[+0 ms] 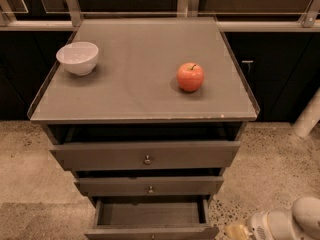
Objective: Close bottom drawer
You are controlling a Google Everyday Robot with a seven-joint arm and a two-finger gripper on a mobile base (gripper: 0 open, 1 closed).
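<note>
The bottom drawer [150,231] stands pulled out from the cabinet. Its slim front panel lies at the lower edge of the camera view, and its inside looks bare. The mid-width drawer [149,186] and the widest drawer [145,155] above it stick out a little less, each with a small round knob. My gripper [237,230] is at the bottom right, low over the floor, just right of the bottom drawer's front corner and apart from it. The white arm [287,224] runs off to the right.
On the cabinet's grey top [140,89] a white bowl [78,57] sits at the back left and a red apple [190,77] at the right. Speckled floor [30,184] lies on both sides. A white post [309,116] stands at the right. Dark cabinets line the back.
</note>
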